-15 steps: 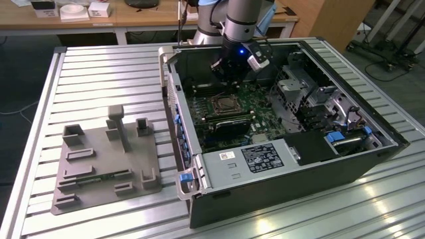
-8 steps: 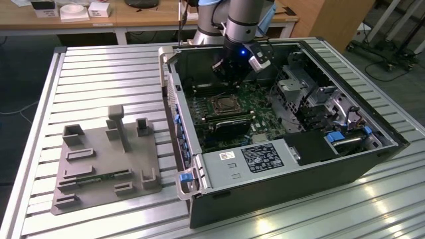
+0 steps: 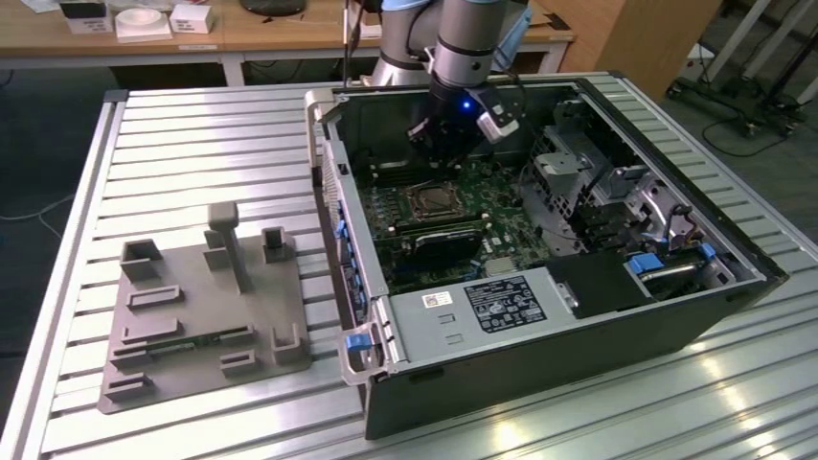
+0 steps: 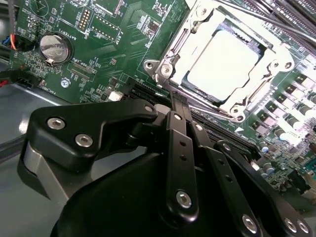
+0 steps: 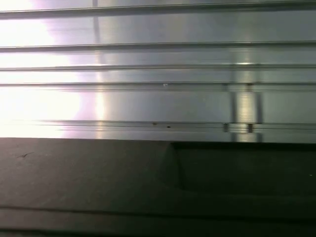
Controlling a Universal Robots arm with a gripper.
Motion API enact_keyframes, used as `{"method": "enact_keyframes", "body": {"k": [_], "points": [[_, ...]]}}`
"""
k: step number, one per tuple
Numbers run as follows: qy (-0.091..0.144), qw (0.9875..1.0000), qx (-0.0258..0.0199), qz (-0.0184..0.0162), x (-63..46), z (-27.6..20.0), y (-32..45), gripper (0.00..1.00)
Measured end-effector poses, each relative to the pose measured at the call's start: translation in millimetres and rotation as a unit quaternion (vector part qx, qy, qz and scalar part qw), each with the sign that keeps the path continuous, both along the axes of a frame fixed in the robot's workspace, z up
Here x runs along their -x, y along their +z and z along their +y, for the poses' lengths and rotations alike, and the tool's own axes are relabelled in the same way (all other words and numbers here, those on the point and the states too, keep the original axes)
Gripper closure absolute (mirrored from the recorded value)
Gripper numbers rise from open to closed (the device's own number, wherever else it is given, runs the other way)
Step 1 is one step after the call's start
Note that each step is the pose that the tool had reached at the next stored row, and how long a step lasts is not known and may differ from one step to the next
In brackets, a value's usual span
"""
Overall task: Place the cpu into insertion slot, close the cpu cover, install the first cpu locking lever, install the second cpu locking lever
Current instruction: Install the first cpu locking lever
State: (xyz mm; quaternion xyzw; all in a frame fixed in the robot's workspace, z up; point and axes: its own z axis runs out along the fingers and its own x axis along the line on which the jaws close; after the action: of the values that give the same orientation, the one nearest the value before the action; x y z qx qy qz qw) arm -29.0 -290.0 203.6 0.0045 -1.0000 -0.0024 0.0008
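Findings for your attention.

The cpu (image 4: 222,64) lies flat in the insertion slot (image 3: 428,200). Its pale metal top shows through the cut-out of the cpu cover (image 4: 188,42), which looks lowered around it. Thin lever rods run along the socket's sides, but these views do not show whether either is latched.

The slot sits on the green motherboard (image 4: 98,44) inside the open computer case (image 3: 537,383). The case stands on the slatted metal surface (image 3: 192,134), on the exterior view's right half, with its back close to the far edge. A grey fixture tray (image 3: 192,326) lies well apart from it, toward the surface's other side.

The gripper (image 4: 177,101) hangs over the board just beside one edge of the socket, apart from the cpu. Its fingers look drawn together, with nothing visibly held between them.

Risks, as I judge them:
- The clenched tips are very near the socket frame. A descent slightly off line could land on the cover or the chip's top instead of a lever.
- A thin lever rod may slip off closed tips and spring back, because nothing clamps it.
- If the cover is not fully seated, forcing a lever down could load the chip unevenly.
- Small board parts and a coin cell (image 4: 53,47) sit near the wrist's path, so you should watch for scraping.
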Motion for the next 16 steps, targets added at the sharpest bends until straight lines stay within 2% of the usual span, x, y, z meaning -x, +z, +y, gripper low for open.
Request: {"method": "enact_keyframes", "body": {"k": [3,9,16], "points": [[0.0,1.0,-0.0003,-0.0001,-0.1,0.8,-3.2,0.9],[0.0,1.0,-0.0004,-0.0001,-0.1,1.2,-4.3,0.9],[0.0,1.0,-0.0004,-0.0001,-0.2,-1.7,-4.3,0.9]]}}
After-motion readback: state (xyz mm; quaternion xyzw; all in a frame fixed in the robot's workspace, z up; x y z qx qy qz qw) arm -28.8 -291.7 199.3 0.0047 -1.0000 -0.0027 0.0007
